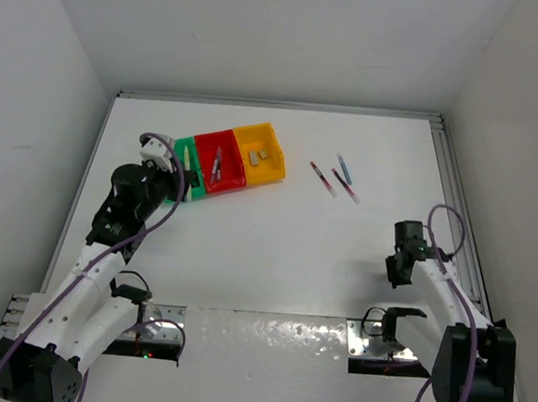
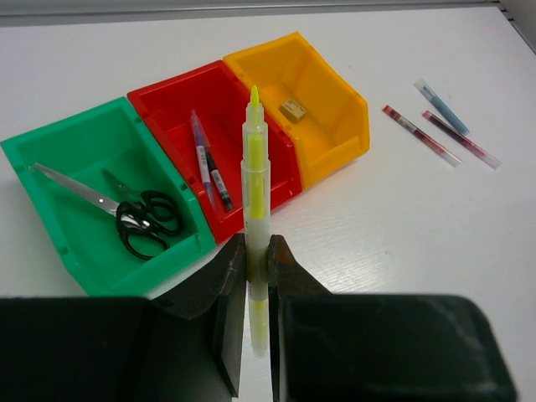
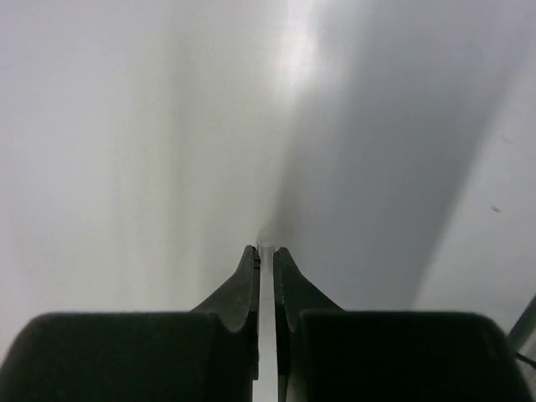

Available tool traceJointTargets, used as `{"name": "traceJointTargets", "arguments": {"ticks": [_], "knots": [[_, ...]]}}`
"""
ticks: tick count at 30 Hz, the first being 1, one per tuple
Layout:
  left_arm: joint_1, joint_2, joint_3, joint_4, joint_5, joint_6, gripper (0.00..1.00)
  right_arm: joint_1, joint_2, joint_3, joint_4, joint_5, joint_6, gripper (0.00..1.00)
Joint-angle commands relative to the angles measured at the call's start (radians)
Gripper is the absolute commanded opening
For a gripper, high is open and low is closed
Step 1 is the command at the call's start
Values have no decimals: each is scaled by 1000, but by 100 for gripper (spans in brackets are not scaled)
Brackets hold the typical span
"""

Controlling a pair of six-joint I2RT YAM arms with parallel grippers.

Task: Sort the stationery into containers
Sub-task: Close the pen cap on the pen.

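My left gripper (image 2: 256,247) is shut on a pale yellow highlighter (image 2: 255,159), which points up. In the top view that gripper (image 1: 173,173) is by the green bin (image 1: 182,145). The green bin (image 2: 67,126) holds black-handled scissors (image 2: 138,218). The red bin holds two pens (image 2: 205,163). The yellow bin (image 2: 339,109) holds two tan erasers (image 2: 291,109). Three pens lie on the table to the right: red (image 2: 419,134), blue (image 2: 442,107), dark red (image 2: 461,138). My right gripper (image 1: 396,267) is shut, low over bare table, far from them.
The three bins are joined in a row at the back left of the white table (image 1: 275,248). White walls enclose the table on three sides. A metal rail (image 1: 456,197) runs along the right edge. Purple cables (image 1: 155,225) loop off both arms.
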Motion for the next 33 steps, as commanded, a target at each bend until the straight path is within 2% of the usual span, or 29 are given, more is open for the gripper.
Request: {"name": "traceJointTargets", "arguments": {"ticks": [1,2,4,5,8,11,15,19,23,28,33], "knots": [[9,6,40,30,73,18,0,152,-11,139,123,200,-400,0],[9,9,37,31,108,18,0,188,-14,197,138,278,-532,0],[5,20,32,40,145,26,0,266,-17,244,207,315,-667,0],[6,23,26,51,188,29,0,289,-17,284,238,311,-789,0],[-5,47,20,68,289,50,0,399,11,379,379,225,-1009,0],[-32,86,23,71,392,86,0,521,99,492,527,162,-1123,0],[-90,106,28,42,421,167,0,669,256,669,737,69,-1220,0],[-103,121,49,-44,452,172,0,824,408,891,856,4,-1326,0],[-100,134,51,-53,547,113,0,910,492,939,1058,-54,-1348,0],[-94,118,40,8,625,35,0,946,549,974,1082,-94,-1334,0],[-69,117,37,46,631,3,0,947,539,962,1049,-140,-1309,0]]}}
